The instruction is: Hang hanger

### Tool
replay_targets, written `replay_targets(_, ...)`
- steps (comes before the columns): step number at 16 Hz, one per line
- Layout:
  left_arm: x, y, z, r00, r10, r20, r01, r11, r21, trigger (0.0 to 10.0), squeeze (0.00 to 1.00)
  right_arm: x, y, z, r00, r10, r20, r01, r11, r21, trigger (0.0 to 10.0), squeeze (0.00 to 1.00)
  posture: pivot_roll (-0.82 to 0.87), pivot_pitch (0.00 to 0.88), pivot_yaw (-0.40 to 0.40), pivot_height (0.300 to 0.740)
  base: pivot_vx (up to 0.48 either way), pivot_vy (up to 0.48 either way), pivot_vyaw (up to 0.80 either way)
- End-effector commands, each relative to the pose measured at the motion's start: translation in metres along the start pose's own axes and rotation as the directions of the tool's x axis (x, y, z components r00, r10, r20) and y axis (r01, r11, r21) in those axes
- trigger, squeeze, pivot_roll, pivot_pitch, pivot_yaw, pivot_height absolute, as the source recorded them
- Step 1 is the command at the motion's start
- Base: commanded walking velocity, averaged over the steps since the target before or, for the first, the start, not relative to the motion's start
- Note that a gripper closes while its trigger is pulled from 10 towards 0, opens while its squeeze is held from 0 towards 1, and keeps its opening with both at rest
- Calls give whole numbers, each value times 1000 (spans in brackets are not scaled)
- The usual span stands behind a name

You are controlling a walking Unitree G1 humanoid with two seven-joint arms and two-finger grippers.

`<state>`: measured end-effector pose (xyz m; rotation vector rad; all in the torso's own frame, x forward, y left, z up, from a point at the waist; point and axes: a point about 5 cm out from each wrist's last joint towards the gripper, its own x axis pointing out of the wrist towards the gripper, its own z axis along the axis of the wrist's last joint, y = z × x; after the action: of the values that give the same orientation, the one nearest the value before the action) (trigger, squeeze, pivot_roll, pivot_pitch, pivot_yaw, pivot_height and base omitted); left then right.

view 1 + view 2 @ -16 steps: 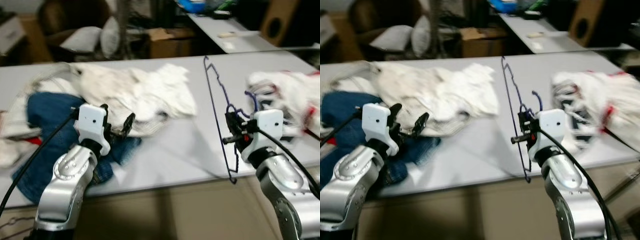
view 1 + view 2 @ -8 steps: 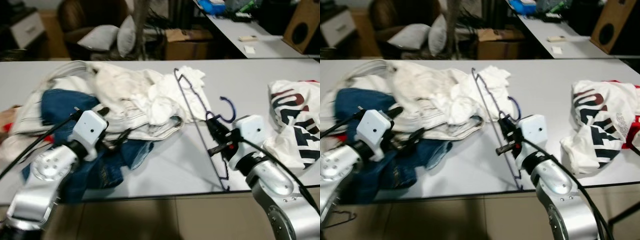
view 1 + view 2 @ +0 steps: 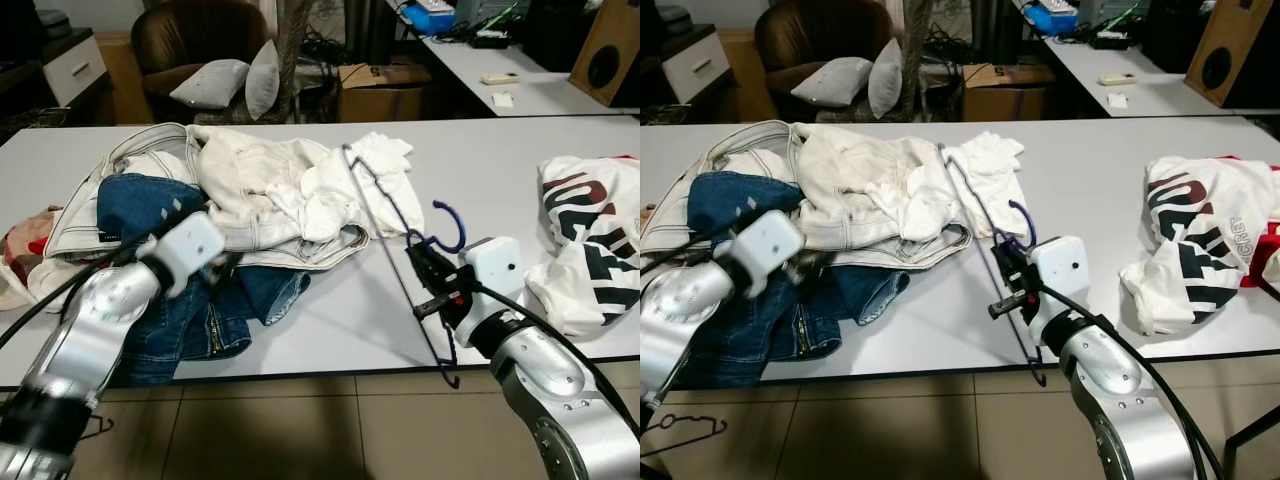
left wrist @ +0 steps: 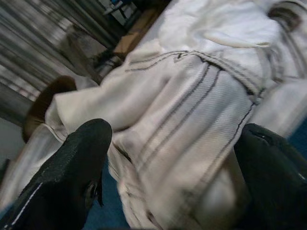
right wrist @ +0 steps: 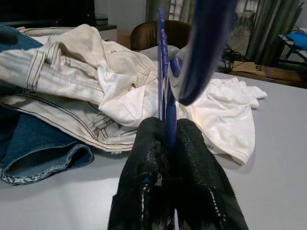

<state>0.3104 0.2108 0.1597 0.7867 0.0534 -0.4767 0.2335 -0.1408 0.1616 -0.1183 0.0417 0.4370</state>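
Note:
A thin dark-blue wire hanger [image 3: 373, 210] stands tilted over the grey table [image 3: 330, 320], its hook [image 3: 458, 226] curling up just behind my right gripper. The right gripper [image 3: 428, 288] is shut on the hanger's wire [image 5: 162, 72] near the middle, above the table's front part. My left gripper [image 4: 172, 143] is open, with its fingers [image 4: 72, 167] wide apart and nothing between them. It hovers close over the cream jeans [image 4: 192, 110] at the edge of the clothes pile; its white wrist block [image 3: 190, 245] sits above the blue jeans [image 3: 190, 310].
A heap of cream and white garments [image 3: 260, 185] covers the table's left half. A white printed shirt [image 3: 590, 240] lies at the right. Behind the table are a brown armchair with pillows [image 3: 215, 45], a cardboard box [image 3: 385, 90] and another table [image 3: 520, 90]. A wire hanger [image 3: 680, 430] lies on the floor.
The camera has swung and steadied. My left arm has shifted and turned its gripper, still over the clothes pile. The right gripper keeps its hold on the hanger.

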Motion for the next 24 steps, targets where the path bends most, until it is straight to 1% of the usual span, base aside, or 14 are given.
replay_targets(1,4,2,-2,1000,8,-8,-8,1000,30,0,0,-1,1,2,1000,-1,12,1,1000,-22,10000,0,33,0,59,740,0,0,0)
replay_targets(4,7,6,-6,999,45,-26,-44,998,47,0,0,-2,3,1,1000,12,7,-12,999,-31,10000,0,29,0,64,740,0,0,0)
replay_targets(6,10,7,-7,998,60,-19,-60,997,40,0,0,-2,4,1,1000,16,8,-16,999,-35,10000,0,29,0,64,740,0,0,0)
replay_targets(9,14,3,-6,1000,31,-1,-31,999,28,0,0,0,4,1,1000,19,10,-18,999,-41,10000,0,32,0,60,740,0,0,0)
replay_targets(11,15,4,-5,999,36,13,-36,999,22,0,0,1,4,1,1000,17,12,-17,999,-46,10000,0,32,0,60,740,0,0,0)
replay_targets(14,16,5,1,998,34,50,-33,999,-13,0,0,2,4,1,1000,19,14,-18,999,-49,10000,0,33,0,59,740,0,0,0)
replay_targets(17,19,4,7,995,33,91,-24,995,-93,0,0,3,5,1,1000,21,17,-20,998,-51,10000,0,34,0,58,740,0,0,0)
replay_targets(18,22,3,11,993,29,111,-14,991,-136,0,0,4,4,1,1000,21,20,-20,998,-52,10000,0,34,0,58,740,0,0,0)
replay_targets(19,27,5,19,988,51,147,-20,978,-206,0,0,4,4,2,1000,19,23,-18,998,-53,10000,0,33,0,60,740,0,0,0)
replay_targets(20,30,8,24,984,70,166,-28,969,-245,0,0,4,4,2,1000,17,25,-16,998,-53,10000,0,32,0,59,740,0,0,0)
replay_targets(21,35,17,35,972,109,207,-42,952,-302,0,0,4,3,3,999,12,34,-10,999,-50,10000,0,34,0,58,740,0,0,0)
replay_targets(22,37,22,40,967,124,224,-47,946,-321,0,0,4,3,4,999,10,39,-8,999,-48,10000,0,34,0,58,740,0,0,0)
replay_targets(23,44,45,58,943,184,278,-68,923,-379,0,0,5,2,9,997,3,73,0,999,-37,10000,0,37,0,64,740,0,0,0)
replay_targets(24,45,52,63,936,195,292,-70,918,-391,0,0,5,2,11,996,1,87,1,999,-33,10000,0,38,0,67,740,0,0,0)
